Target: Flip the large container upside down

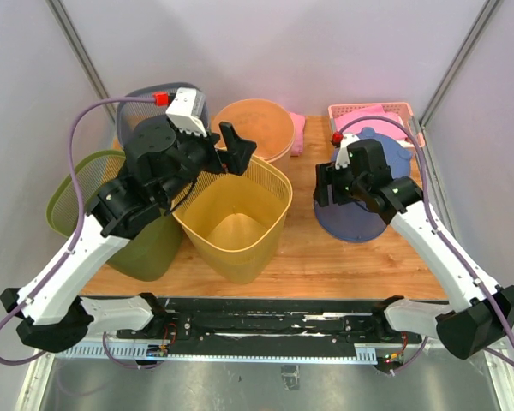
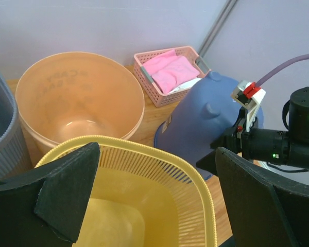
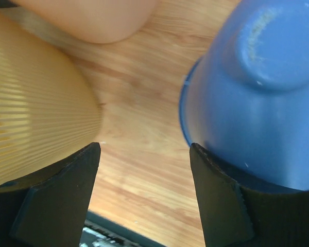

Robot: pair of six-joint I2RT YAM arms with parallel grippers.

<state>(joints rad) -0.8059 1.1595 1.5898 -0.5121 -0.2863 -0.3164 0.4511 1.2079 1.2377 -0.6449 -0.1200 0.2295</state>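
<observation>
A large yellow slatted basket [image 1: 236,218] stands mouth up in the middle of the table, leaning slightly. It also shows in the left wrist view [image 2: 159,206] and the right wrist view [image 3: 36,113]. My left gripper [image 1: 231,158] is open at the basket's far rim, and its wide-apart fingers [image 2: 157,154] are empty above the basket. My right gripper [image 1: 325,184] is open and empty [image 3: 144,149], well above the table at the left side of a blue container [image 1: 360,218]. The blue container stands upside down.
An orange bucket [image 1: 253,124] stands behind the yellow basket. A pink basket [image 1: 373,111] holding pink cloth is at the back right. A green mesh basket [image 1: 77,184] and a grey one [image 1: 141,107] are on the left, under my left arm.
</observation>
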